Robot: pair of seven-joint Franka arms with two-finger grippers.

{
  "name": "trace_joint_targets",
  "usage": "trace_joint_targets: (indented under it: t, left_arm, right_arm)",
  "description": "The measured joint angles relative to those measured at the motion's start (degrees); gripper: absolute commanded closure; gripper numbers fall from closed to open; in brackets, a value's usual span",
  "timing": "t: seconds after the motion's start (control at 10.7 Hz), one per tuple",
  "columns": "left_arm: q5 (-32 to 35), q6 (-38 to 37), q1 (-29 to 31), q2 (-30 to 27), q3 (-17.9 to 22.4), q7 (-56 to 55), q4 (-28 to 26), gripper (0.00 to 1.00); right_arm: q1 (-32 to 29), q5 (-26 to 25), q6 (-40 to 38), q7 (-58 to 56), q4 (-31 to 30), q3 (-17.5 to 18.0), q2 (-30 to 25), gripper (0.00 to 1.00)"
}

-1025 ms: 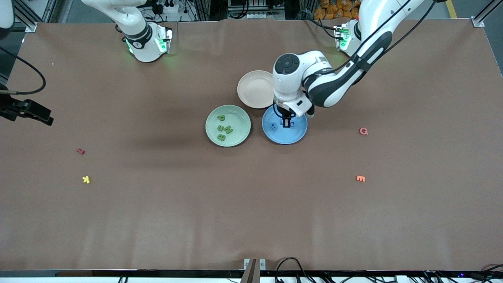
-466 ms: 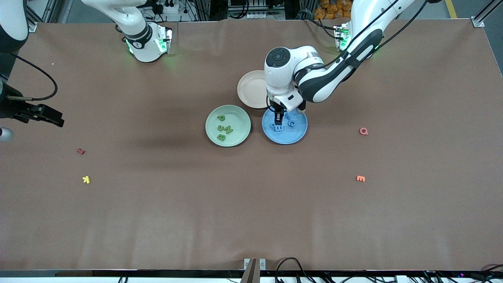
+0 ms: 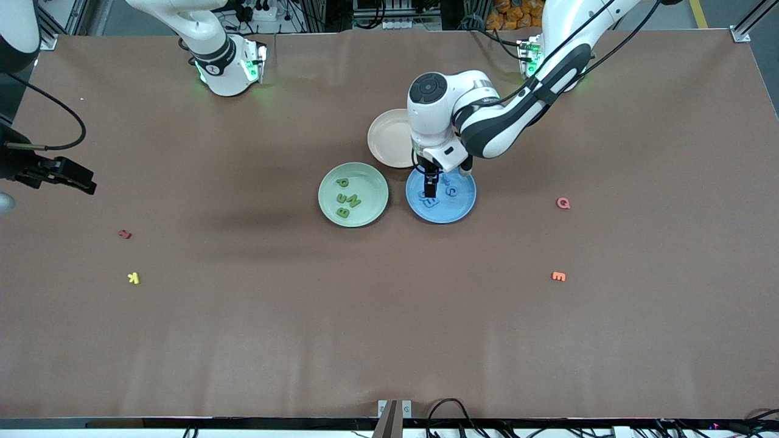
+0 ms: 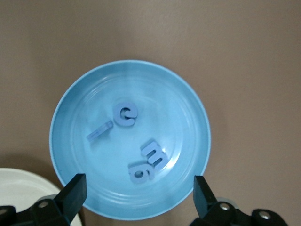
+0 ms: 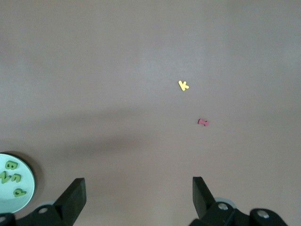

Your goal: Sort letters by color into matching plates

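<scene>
In the front view the left pincer is hanging open over the blue plate, in the left wrist view four blue letters are lying in it, and in the right wrist view the right pincer is waiting open over the counter.

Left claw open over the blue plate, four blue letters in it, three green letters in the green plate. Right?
Not quite: the green plate holds four green letters, not three, as the front view shows. The rest stands: the left claw is open over the blue plate, with four blue letters in it.
</scene>
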Motion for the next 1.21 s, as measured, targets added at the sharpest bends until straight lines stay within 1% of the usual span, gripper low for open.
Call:
trace_joint_targets:
  t: [0.19, 0.47, 0.93, 1.21]
  left_arm:
    - [0.0, -2.0, 0.1, 0.0, 1.5, 0.3, 2.0, 0.0]
    - [0.0, -2.6, 0.6, -0.1, 5.4, 2.6, 3.5, 0.0]
    - [0.1, -2.6, 1.4, -0.1, 11.6, 13.2, 5.8, 0.0]
    - [0.1, -2.7, 4.3, -0.1, 13.5, 21.5, 7.0, 0.0]
  right_arm:
    - [0.0, 0.0, -0.4, 0.0, 1.5, 0.0, -0.2, 0.0]
    - [-0.1, 0.0, -0.7, 0.0, 2.3, 0.0, -0.3, 0.0]
    - [-0.1, 0.4, -0.9, 0.0, 2.7, -0.1, -0.4, 0.0]
    - [-0.1, 0.6, -0.9, 0.0, 3.7, -0.1, -0.4, 0.0]
